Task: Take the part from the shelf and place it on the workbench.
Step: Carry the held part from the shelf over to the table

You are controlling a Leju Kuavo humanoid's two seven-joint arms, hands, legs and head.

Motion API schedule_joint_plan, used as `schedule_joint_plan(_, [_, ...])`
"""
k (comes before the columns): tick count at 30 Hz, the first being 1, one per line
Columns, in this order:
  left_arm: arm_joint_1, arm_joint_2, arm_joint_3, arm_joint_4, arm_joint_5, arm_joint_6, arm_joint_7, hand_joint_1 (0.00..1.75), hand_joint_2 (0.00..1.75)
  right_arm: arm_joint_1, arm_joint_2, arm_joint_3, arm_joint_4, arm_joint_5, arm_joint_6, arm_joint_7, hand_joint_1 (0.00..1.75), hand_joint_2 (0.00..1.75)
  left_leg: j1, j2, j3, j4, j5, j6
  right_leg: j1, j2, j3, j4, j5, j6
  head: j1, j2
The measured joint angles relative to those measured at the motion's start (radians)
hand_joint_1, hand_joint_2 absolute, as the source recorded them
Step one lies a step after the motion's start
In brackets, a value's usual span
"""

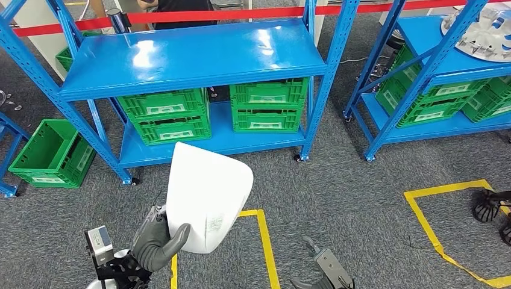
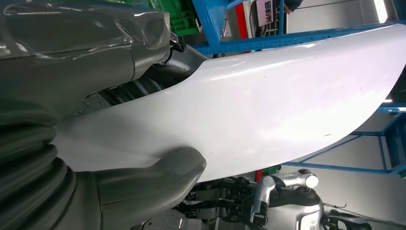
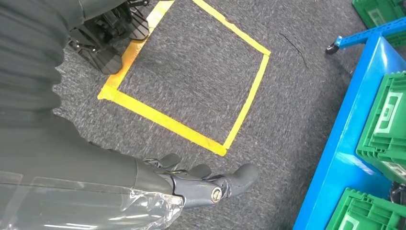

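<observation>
Centrally, white part (image 1: 206, 195) held upright by left hand (image 1: 158, 241) — thumb across its near face, above grey carpet before blue shelf (image 1: 193, 57). Right hand (image 3: 206, 182) empty — fingers extended, apart, over bare grey carpet.

More than one white part (image 1: 208, 195) is showing, with two blue shelves (image 1: 193, 57) (image 1: 434, 36), several green crates (image 1: 172, 114), and two yellow tape squares (image 1: 265, 241) (image 1: 434, 229) lying on the floor.

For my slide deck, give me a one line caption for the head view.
Left hand holds a white part above grey carpet, facing a blue shelf with green crates.
</observation>
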Motion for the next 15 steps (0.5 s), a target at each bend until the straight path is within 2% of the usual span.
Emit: schedule_joint_plan(15, [0.001,0.000,0.000,0.000,0.000,-0.003,-0.001,1.75,1.75,0.000,-0.002,0.009,0.000,-0.009,0.001,-0.029,0.00,1.75,0.006,0.001,0.000,0.000,0.000,0.000,0.005,0.000,0.000,0.000,0.000,-0.001,0.000,0.000])
